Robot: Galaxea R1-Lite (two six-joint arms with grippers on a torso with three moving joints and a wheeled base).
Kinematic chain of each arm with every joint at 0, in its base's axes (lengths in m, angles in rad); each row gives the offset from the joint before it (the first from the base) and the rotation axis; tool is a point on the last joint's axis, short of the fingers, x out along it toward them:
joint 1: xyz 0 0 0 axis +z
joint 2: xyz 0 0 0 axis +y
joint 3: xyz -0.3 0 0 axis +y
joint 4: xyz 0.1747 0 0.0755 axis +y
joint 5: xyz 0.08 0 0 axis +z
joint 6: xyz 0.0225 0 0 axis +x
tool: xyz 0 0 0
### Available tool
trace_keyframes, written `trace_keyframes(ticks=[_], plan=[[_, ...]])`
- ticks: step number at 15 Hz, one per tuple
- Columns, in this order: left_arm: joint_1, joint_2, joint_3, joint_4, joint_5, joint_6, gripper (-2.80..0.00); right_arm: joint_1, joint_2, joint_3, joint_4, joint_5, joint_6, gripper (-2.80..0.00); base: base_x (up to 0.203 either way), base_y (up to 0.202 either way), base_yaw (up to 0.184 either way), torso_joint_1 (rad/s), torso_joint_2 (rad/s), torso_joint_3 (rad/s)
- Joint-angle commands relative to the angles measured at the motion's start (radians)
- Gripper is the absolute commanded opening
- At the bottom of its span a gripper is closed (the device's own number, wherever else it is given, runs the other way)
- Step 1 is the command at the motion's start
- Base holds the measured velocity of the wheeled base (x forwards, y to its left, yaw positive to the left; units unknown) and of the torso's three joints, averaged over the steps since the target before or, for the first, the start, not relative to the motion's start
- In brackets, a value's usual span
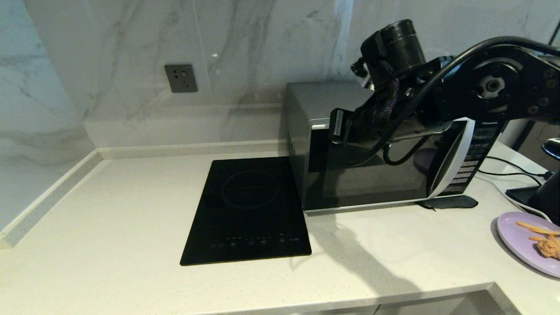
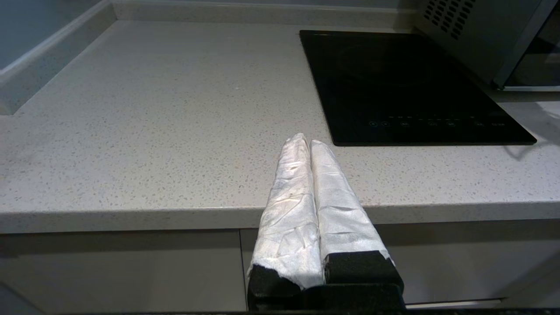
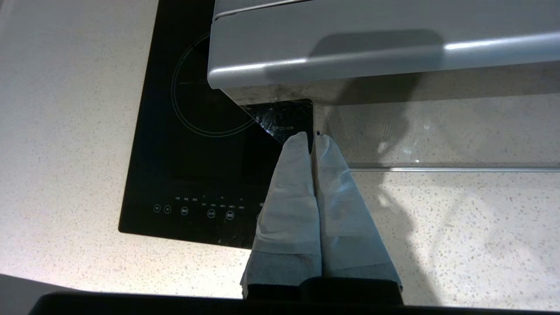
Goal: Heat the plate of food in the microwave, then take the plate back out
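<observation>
Right tool (image 3: 311, 140) closed, empty, before microwave (image 1: 302, 109) door; left tool (image 2: 308, 146) closed, parked.

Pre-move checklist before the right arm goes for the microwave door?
1. Microwave door shut: ok.
2. Plate of food outside, on the counter right of the microwave: ok.
3. Right gripper empty, fingers shut: ok.
4. Right gripper at the handle strip: not ok. It hangs near the door's opposite corner, on the hob side.
5. Left gripper parked, shut, at the counter's front edge: ok.
</observation>
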Motion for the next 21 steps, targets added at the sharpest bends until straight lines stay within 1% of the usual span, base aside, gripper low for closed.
trace_keyframes(ticks=[1, 4, 5, 7, 11, 12, 17, 21], plan=[[0.0, 0.002, 0.0, 0.0, 0.0, 0.0, -2.8, -0.001, 0.019, -0.001, -0.001, -0.001, -0.019, -2.8, 0.0, 0.0, 0.0, 0.0, 0.0, 0.0], [0.0, 0.002, 0.0, 0.0, 0.0, 0.0, -2.8, -0.001, 0.035, -0.001, -0.045, -0.002, -0.037, -2.8, 0.0, 0.0, 0.0, 0.0, 0.0, 0.0], [0.0, 0.002, 0.0, 0.0, 0.0, -0.002, -2.8, -0.003, 0.041, -0.002, -0.058, -0.009, -0.054, -2.8, 0.0, 0.0, 0.0, 0.0, 0.0, 0.0], [0.0, 0.002, 0.0, 0.0, 0.0, -0.001, -2.8, -0.004, 0.059, -0.011, -0.076, -0.046, -0.075, -2.8, 0.0, 0.0, 0.0, 0.0, 0.0, 0.0], [0.0, 0.002, 0.0, 0.0, 0.0, -0.002, -2.8, -0.004, 0.07, -0.012, -0.115, -0.055, -0.08, -2.8, 0.0, 0.0, 0.0, 0.0, 0.0, 0.0], [0.0, 0.002, 0.0, 0.0, 0.0, 0.0, -2.8, -0.004, 0.074, -0.012, -0.135, -0.071, -0.087, -2.8, 0.0, 0.0, 0.0, 0.0, 0.0, 0.0], [0.0, 0.002, 0.0, 0.0, 0.0, 0.0, -2.8, -0.006, 0.1, -0.012, -0.22, -0.105, -0.172, -2.8, 0.0, 0.0, 0.0, 0.0, 0.0, 0.0], [0.0, 0.002, 0.0, 0.0, 0.0, 0.0, -2.8, -0.006, 0.097, -0.01, -0.228, -0.119, -0.177, -2.8, 0.0, 0.0, 0.0, 0.0, 0.0, 0.0]])
